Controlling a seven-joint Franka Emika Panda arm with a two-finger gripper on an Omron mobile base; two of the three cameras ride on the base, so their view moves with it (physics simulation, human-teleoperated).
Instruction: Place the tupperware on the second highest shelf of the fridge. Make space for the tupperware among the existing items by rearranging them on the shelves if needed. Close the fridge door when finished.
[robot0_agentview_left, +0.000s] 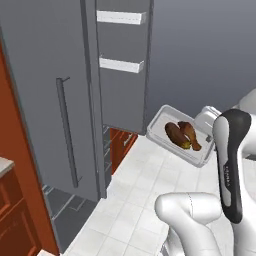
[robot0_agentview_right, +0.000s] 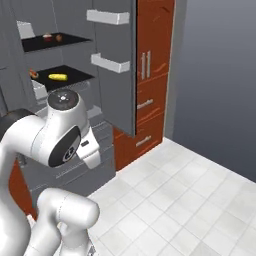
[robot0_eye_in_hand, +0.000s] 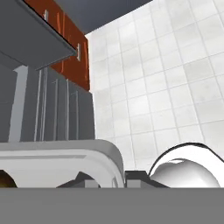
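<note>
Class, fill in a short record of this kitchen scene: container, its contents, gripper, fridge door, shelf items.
container: clear rectangular tupperware, tilted, held up above the white tiled floor
contents: brown food pieces
gripper: gripper shut on the tupperware's rim
fridge door: tall grey slab door open, pale bins on its inner face
shelf items: yellow item on a black shelf; small round ones on the shelf above

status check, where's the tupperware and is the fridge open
Gripper shut on tupperware, held tilted above the floor beside the fridge door. Door open. Yellow item already on one black shelf; two small items on the shelf above.
</note>
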